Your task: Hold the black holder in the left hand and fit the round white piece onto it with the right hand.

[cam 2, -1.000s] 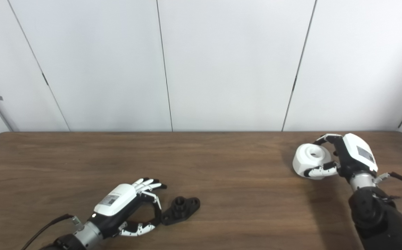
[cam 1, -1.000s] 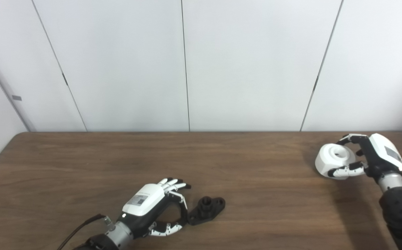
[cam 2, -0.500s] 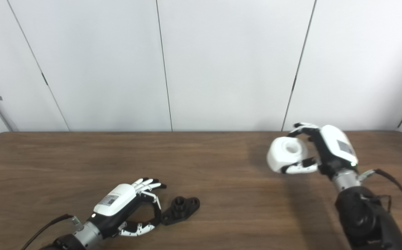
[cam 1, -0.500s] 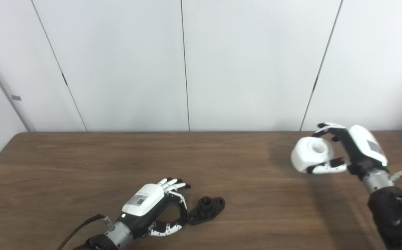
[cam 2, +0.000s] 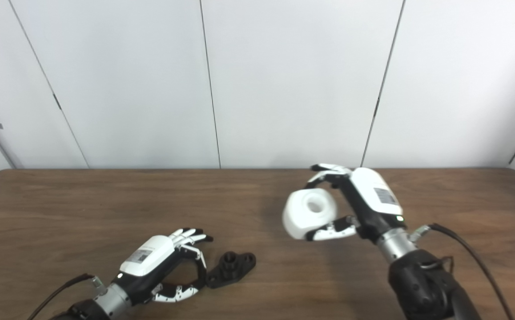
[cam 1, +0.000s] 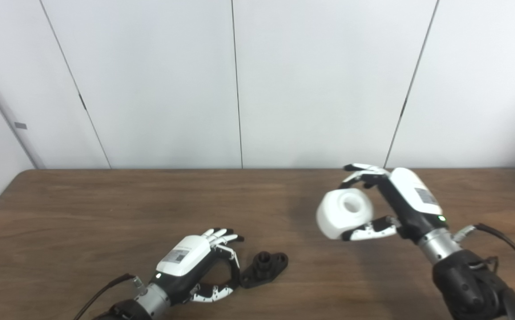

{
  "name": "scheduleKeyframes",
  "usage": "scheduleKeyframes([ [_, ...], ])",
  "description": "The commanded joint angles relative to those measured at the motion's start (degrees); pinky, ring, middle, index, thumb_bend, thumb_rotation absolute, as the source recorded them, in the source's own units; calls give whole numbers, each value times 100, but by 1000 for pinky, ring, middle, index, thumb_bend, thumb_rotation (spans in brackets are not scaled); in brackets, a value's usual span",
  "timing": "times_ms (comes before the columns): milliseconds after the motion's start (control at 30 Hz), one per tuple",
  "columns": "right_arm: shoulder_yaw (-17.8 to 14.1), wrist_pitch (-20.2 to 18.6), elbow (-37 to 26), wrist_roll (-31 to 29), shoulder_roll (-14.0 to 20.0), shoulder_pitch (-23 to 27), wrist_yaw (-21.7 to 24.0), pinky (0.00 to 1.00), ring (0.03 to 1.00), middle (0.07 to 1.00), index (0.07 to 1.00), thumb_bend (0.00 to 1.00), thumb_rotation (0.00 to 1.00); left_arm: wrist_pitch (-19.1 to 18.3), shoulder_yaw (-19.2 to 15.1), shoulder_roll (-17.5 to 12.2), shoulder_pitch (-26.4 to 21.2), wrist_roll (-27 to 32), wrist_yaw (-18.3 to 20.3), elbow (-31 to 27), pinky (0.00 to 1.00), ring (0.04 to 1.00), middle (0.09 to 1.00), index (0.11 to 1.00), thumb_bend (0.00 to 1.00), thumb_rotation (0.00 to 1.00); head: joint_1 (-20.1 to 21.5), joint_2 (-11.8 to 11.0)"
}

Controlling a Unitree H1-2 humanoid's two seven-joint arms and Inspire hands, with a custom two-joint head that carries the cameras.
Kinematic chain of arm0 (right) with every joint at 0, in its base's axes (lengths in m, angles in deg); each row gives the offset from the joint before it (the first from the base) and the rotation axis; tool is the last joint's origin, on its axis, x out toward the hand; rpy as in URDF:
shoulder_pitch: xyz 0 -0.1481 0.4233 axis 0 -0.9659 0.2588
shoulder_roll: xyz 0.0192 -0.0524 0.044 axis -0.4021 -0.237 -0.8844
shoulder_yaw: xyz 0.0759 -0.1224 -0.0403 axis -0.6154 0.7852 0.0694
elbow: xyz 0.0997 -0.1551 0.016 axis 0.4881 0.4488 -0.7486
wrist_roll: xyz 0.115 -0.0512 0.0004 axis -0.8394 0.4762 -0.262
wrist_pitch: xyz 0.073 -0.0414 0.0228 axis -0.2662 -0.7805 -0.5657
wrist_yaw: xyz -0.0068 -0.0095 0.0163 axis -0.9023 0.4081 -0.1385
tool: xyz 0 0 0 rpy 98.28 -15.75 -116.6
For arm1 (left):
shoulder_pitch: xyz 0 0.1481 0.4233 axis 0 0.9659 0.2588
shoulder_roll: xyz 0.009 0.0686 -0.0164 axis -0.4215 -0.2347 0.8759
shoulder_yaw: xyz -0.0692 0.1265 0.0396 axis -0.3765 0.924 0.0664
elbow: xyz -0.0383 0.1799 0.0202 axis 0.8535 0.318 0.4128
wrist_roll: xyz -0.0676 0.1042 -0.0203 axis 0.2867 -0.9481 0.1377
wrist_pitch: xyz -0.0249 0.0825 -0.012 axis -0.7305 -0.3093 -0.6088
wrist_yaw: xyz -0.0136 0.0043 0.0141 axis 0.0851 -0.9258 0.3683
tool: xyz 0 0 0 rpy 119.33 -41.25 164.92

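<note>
Seemingly mid-carry, in the left eye view the right hand gripped the round white piece between fingers and thumb, clear above the table, its central hole facing up and toward the camera. The black holder lay flat on the wood near the front edge, well apart from the white piece. The left hand rested beside it, fingers curved around its near end; whether they actually clamped it could not be told.

From the right eye view, the holder's raised round boss stood upright, fingertips touching its base plate. To do this step well, the left hand likely needed a firm hold first, then the white piece's hole should be lined up squarely over the boss before lowering.
</note>
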State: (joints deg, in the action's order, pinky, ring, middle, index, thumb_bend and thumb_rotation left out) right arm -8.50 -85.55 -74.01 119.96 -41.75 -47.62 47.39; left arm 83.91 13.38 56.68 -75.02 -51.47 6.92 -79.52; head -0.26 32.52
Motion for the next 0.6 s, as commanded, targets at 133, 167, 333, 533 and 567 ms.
scheduleKeyframes([
  [133, 205, 193, -295, 166, -177, 210, 241, 644, 839, 824, 481, 503, 140, -57, 18, -12, -38, -37, 95, -102, 1000, 969, 913, 483, 514, 51, -22, 3],
  [167, 237, 250, -271, 174, -199, 221, 256, 647, 837, 822, 481, 503, 140, -65, 21, -10, -37, -35, 98, -106, 1000, 970, 913, 483, 514, 51, -27, 4],
  [333, 339, 324, -244, 172, -297, 253, 353, 663, 834, 815, 481, 503, 140, -127, 36, -13, -39, -27, 164, -144, 1000, 974, 918, 484, 513, 51, -43, 8],
  [533, 490, 426, -254, 148, -426, 259, 449, 702, 853, 822, 481, 502, 144, -188, 52, 11, -44, -44, 216, -184, 1000, 978, 923, 483, 513, 50, -96, 10],
  [567, 508, 450, -252, 145, -447, 256, 460, 705, 853, 822, 481, 502, 144, -171, 55, 16, -46, -52, 197, -174, 1000, 977, 923, 483, 513, 50, -104, 9],
])
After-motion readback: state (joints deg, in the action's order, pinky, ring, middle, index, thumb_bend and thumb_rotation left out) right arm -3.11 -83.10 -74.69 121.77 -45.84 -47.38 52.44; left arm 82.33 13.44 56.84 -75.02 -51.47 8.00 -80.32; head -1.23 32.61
